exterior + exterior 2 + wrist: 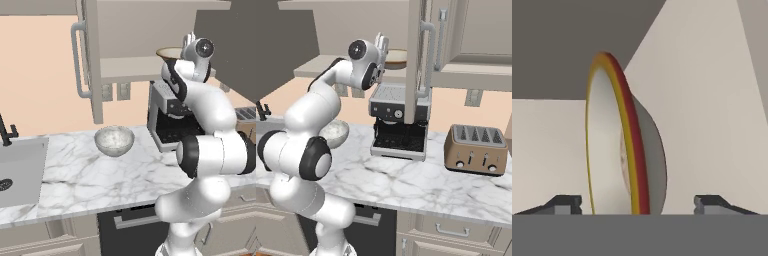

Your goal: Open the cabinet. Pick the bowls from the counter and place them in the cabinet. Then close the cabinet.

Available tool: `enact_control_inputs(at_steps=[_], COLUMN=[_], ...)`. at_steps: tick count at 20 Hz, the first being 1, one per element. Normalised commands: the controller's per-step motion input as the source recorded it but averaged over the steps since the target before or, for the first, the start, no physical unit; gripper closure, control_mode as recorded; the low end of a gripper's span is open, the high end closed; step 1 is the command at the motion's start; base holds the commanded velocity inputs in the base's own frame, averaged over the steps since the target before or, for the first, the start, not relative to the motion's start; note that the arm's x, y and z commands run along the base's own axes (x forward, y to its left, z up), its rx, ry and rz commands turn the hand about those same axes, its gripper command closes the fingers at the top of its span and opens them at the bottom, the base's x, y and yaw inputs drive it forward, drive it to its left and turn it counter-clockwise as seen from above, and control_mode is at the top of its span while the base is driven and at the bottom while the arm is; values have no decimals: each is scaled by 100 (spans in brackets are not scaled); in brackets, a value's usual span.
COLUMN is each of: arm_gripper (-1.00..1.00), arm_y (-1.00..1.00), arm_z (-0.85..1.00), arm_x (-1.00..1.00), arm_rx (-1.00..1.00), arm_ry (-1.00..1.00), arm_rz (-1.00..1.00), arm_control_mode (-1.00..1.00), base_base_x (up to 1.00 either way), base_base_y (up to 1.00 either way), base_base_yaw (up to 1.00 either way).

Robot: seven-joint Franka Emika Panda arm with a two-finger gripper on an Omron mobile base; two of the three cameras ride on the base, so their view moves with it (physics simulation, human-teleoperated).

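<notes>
- At about 9 o'clock in the left base view, the steel sink (20, 170) is set into the counter (90, 185).
- The left door (92, 60) of the cabinet (150, 30) is swung open, with its long silver handle (77, 60) at about 10 o'clock.
- The grey-white marbled bowl (114, 140) is seen near the middle, resting on the counter. It is not yet picked up.
- At about 1 o'clock, the tan bowl (169, 53) is seen on the cabinet's lower board, just beside the gripper (189, 47).
- In the hand view, the tan bowl (624, 150) looks turned on its side because the camera is rolled. The two fingertips (562, 204) are spread wide, one on each side of the bowl, and nothing is pinched.
- The step in hand is judged to be letting go of the tan bowl inside the cabinet.
- To do it well, the fingers should be kept wide and the hand should be pulled straight back, so the brown rim is not bumped.
- The open door and the coffee machine (167, 120) below should be missed on the way out.
- The marbled bowl is judged to be next.
</notes>
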Motion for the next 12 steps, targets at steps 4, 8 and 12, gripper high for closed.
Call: enact_control_inputs(at_steps=[4,8,12], arm_gripper=[-100,-100,-100], arm_y=[14,2,0], arm_z=[-2,0,0], arm_x=[-7,-29,-47], arm_rx=[-1,0,0], arm_ry=[-4,-7,-6], arm_rz=[0,0,0], arm_control_mode=[-100,-100,-100], base_base_x=[0,0,0], base_base_y=[0,0,0], base_base_yaw=[0,0,0])
